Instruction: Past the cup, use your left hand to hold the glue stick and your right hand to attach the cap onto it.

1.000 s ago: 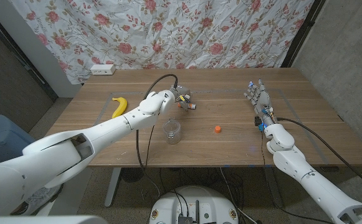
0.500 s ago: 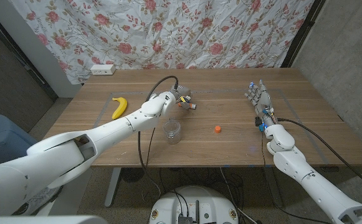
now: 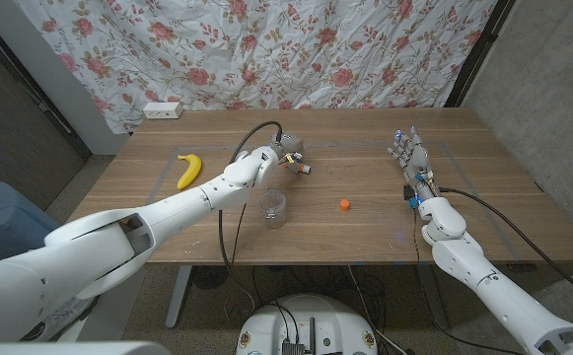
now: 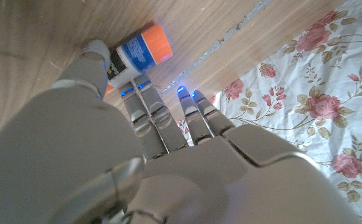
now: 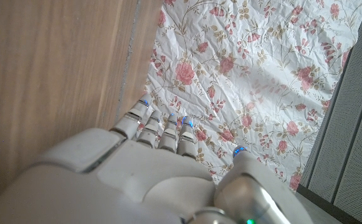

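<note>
Left hand sits past the cup, by the glue stick; thumb tip touches the stick, can't tell if it's gripped. Stick lies on its side on the table, mid-table, long axis slanting, orange end pointing away from the hand. Right hand waits fingers apart, holding nothing, near the right edge. Orange cap lies alone, bare wood around it. Banana far left.
</note>
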